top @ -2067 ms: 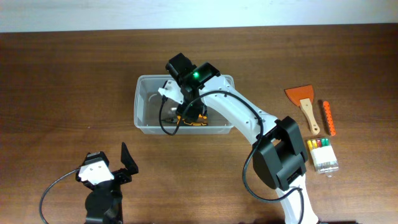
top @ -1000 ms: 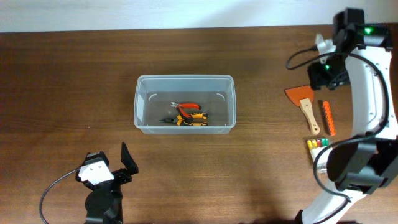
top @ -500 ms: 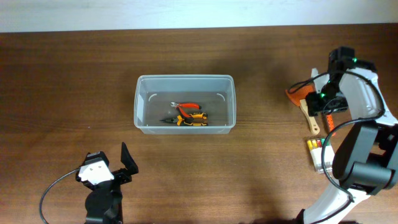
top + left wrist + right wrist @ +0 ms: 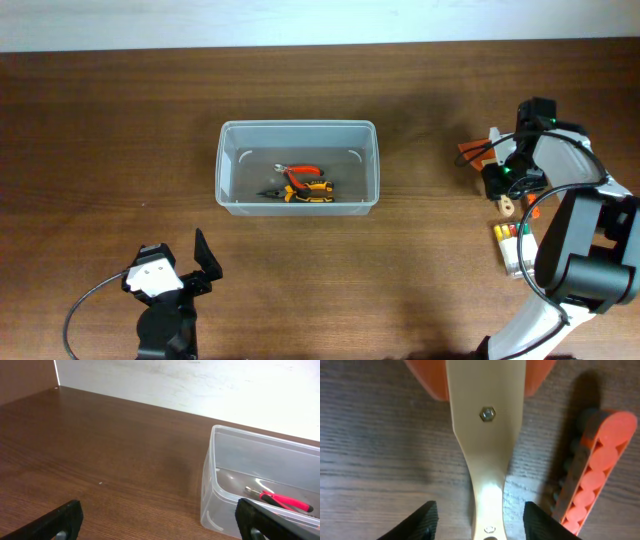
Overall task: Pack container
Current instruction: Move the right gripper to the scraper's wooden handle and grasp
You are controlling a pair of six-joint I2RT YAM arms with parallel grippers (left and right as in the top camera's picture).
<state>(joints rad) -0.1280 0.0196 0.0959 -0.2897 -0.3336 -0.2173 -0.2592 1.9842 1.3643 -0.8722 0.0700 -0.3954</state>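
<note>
The clear plastic container stands at the table's middle and holds red and orange-handled pliers; it also shows in the left wrist view. My right gripper is open and low over the orange scraper with a pale wooden handle. In the right wrist view its fingers straddle the scraper's handle without touching it. My left gripper is open and empty near the front left edge, apart from the container.
An orange ridged bar lies right of the scraper, also in the right wrist view. A small clear box of coloured markers sits in front of it.
My right arm has left the container, swung to the far right and come down over the scraper's handle. The pliers stay in the container. The left arm has not moved.
</note>
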